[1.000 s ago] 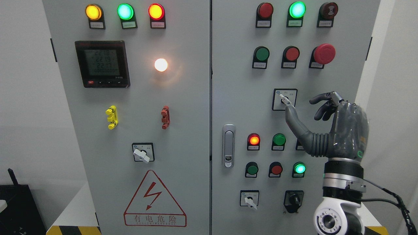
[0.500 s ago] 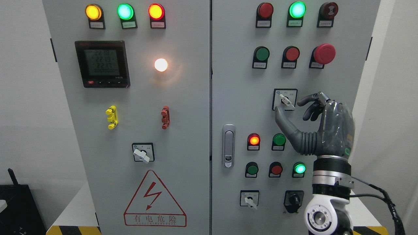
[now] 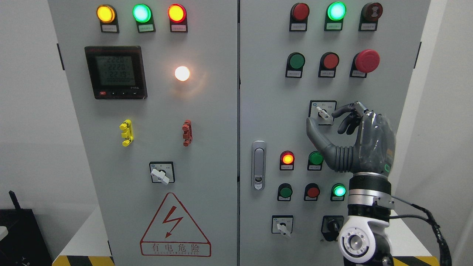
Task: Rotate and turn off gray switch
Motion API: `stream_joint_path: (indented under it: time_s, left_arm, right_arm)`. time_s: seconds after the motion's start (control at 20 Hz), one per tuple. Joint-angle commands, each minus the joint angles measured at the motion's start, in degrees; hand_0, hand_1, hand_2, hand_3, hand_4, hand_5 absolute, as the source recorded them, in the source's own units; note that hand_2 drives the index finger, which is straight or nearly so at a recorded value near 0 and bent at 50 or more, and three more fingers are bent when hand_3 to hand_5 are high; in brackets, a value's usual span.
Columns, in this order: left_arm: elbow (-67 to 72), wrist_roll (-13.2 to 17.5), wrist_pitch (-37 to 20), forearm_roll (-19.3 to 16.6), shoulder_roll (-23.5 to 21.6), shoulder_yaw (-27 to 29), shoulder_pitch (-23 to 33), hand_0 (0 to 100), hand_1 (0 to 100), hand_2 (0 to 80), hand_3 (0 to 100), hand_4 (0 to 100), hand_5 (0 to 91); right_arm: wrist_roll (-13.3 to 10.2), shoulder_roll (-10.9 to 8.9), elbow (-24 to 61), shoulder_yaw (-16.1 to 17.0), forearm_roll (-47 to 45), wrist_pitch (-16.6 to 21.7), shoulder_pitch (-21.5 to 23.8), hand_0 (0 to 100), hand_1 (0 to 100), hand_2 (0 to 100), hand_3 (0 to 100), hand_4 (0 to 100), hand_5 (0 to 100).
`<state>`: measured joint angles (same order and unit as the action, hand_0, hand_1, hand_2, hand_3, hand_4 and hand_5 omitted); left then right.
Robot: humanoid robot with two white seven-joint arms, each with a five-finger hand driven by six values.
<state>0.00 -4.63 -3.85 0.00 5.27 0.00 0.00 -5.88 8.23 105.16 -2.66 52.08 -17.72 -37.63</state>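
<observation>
Lower left corner: a black device (image 3: 22, 236) against the wall, beside a white counter (image 3: 83, 236) with a yellow-and-black hazard stripe (image 3: 83, 261) along its front edge. Left cabinet door (image 3: 207, 147), grey: at the top, an amber lamp (image 3: 105, 13), a green lamp (image 3: 142, 13) and a red lamp (image 3: 176, 13), all lit; below them a black digital meter (image 3: 116, 72) with three lit rows of figures, and to its right a glowing white lamp (image 3: 182, 73). Mid-door: a yellow clip (image 3: 126, 132) and a red clip (image 3: 187, 132); under these a white-handled rotary selector (image 3: 161, 174), then a red-bordered lightning warning triangle (image 3: 174, 225). Right cabinet door (image 3: 266, 92): a silver door latch (image 3: 258, 165) at its left edge; a top row of indicators, with the green indicator (image 3: 336, 11) lit; a red mushroom stop button (image 3: 366, 61) to the upper right. Centre right of the frame: the gray switch (image 3: 322, 112) on its black-framed square plate, handle slanting from upper left to lower right. The right hand (image 3: 325, 120) rises from the bottom right, thumb (image 3: 314, 131) just below the plate, curled index fingertip (image 3: 338, 112) just right of the handle; the hand is half-closed about the switch, and contact with it cannot be told. Below: a lit red pilot lamp (image 3: 287, 159) and a lit green pilot lamp (image 3: 339, 191).
</observation>
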Motion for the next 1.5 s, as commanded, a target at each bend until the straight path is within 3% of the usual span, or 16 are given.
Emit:
stream_joint_path:
  time_s: [0.0,1.45]
  left_arm:
    - [-1.49,0.06,-0.02,1.14,0.0,0.44,-0.53,12,39,0.0,0,0,0.0]
    - [-1.49,0.06,-0.02,1.14,0.0,0.44,-0.53,12,39,0.0,0,0,0.0]
  right_arm:
    - [-0.36,0.12,-0.66,-0.15,-0.04,-0.21,-0.17,4,46,55,86,88,100]
    - [-0.8,-0.15,-1.97,0.29,0.04,-1.08,-0.96,10,44,56,87,88,100]
